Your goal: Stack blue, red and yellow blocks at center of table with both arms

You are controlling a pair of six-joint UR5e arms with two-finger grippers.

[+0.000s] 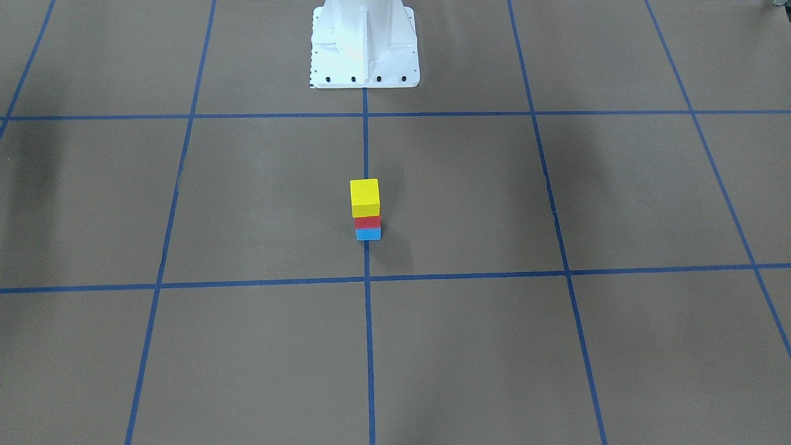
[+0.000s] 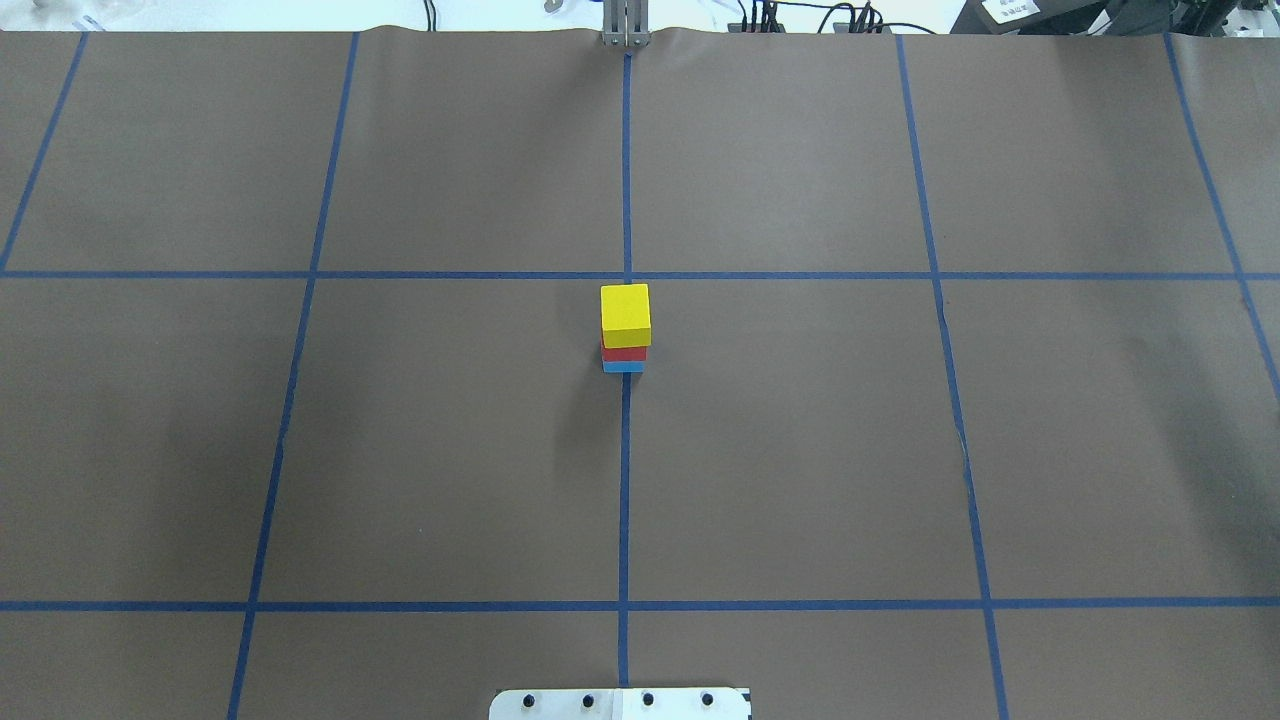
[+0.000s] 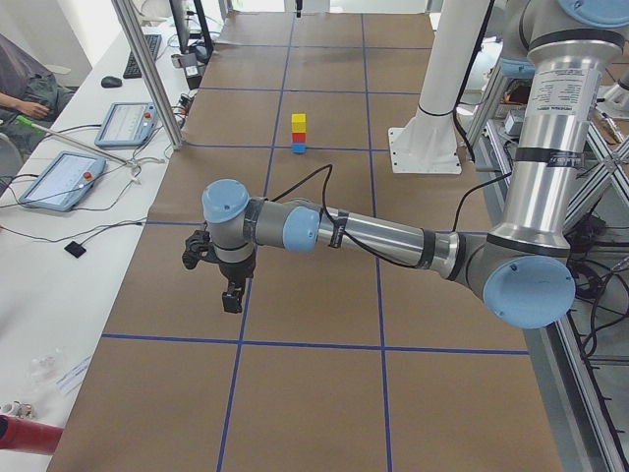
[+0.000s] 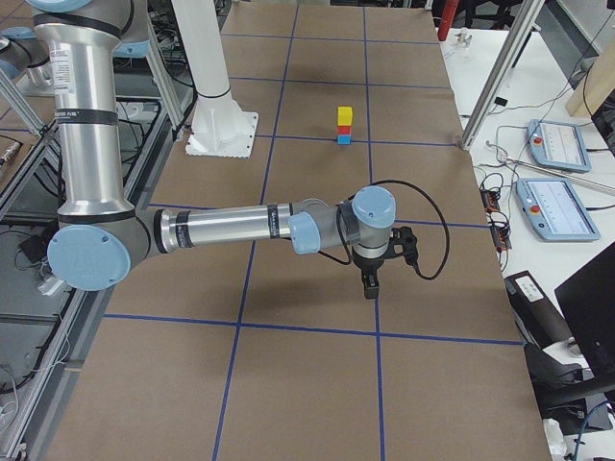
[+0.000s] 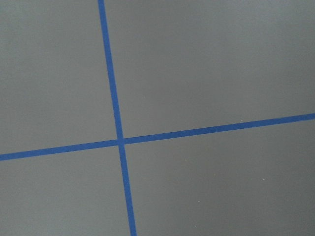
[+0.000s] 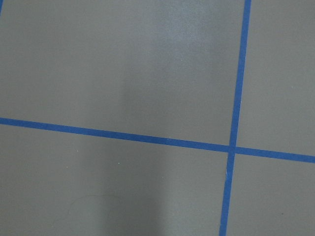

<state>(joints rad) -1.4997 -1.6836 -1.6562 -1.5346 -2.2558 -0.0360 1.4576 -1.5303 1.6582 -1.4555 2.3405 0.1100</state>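
1. The left arm (image 3: pixel 373 236) is stretched out low and nearly level over the table (image 2: pixel 800 450) towards its left end. The wrist is bent so that the left end effector (image 3: pixel 232 298) points straight down above the surface.
2. The right arm (image 4: pixel 231 229) is held in a mirrored pose towards the table's right end, with the right end effector (image 4: pixel 370 286) likewise pointed down above the surface.
3. How far either end effector is open cannot be told, since both are shown only in the side views. Each hangs well apart from the blocks.
4. At the table's centre the blue block (image 1: pixel 369 234) rests on the table, the red block (image 1: pixel 368 222) sits on it, and the yellow block (image 1: pixel 364 196) is on top. The stack stands upright on the middle tape line (image 2: pixel 624 480).
5. The stack and the white pedestal (image 1: pixel 364 55) at the robot-side edge are shown in the front-facing and overhead views, whereas the arms are seen only from the sides. Only the brown surface and crossing tape are shown by the wrist cameras.
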